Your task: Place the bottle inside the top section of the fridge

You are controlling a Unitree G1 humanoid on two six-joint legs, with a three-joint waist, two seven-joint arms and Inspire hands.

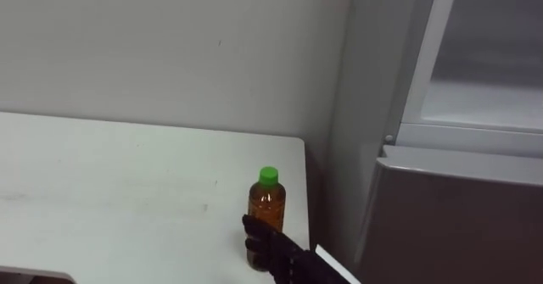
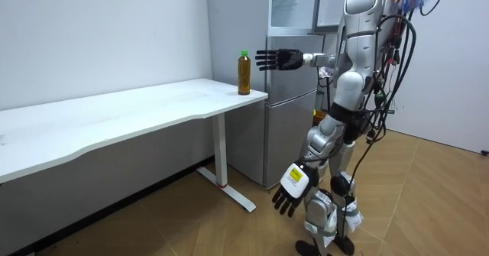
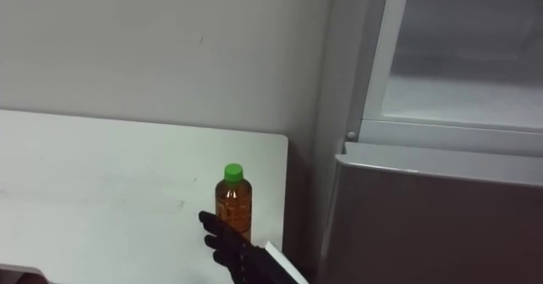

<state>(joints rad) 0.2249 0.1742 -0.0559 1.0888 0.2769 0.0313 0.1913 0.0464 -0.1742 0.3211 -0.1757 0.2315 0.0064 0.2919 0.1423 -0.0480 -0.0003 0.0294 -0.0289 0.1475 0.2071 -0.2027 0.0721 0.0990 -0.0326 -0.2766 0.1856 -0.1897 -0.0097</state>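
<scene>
The bottle point(image 1: 266, 212) is being borne upright by the white counter point(image 1: 127, 199) at its corner, lower centre of the frame, beside the grey fridge point(image 1: 458, 208). The right hand point(image 1: 267, 243) is being held near it, fingers point(image 2: 263, 59) spread. The left hand point(image 2: 293, 184) is being hung low over the wooden floor point(image 2: 428, 202), fingers relaxed.
</scene>
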